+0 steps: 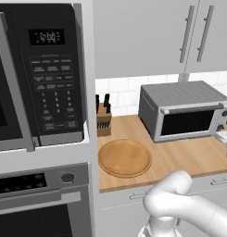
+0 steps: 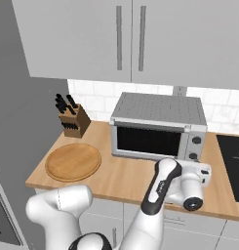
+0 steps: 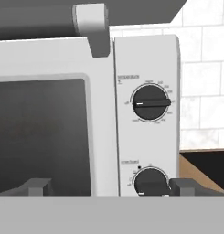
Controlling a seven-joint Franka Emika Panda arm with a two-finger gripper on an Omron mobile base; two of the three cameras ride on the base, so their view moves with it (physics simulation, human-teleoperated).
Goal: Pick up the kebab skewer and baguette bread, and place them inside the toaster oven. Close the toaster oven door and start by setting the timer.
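1. The toaster oven (image 2: 157,128) stands at the back of the wooden counter (image 2: 121,180), against the white tiled wall, under the upper cabinets (image 2: 130,39).
2. The toaster oven door (image 2: 148,141) is shut, upright, its dark glass facing forward and its silver bar handle (image 1: 193,109) running along the top edge.
3. In the hand view, two dark knobs sit one above the other on the panel right of the door: the upper knob (image 3: 151,103) and the lower knob (image 3: 151,182).
4. The fingers (image 3: 109,186) stand wide open and grip nothing; one tip (image 3: 36,186) shows in front of the door glass and the other just right of the lower knob, so that knob lies between them near the right tip. Whether either tip touches the oven cannot be told.
5. From the right base view the hand (image 2: 191,188) hangs over the front part of the counter, before the oven's right end.
6. A round wooden board (image 1: 124,157) lies on the counter toward its left front, bare on top.
7. A knife block (image 1: 103,118) stands at the counter's back left corner.
8. A black microwave (image 1: 38,74) sits in the tall unit left of the counter, above a built-in wall oven (image 1: 40,203).
9. A dark cooktop (image 2: 233,161) lies at the counter's right end.
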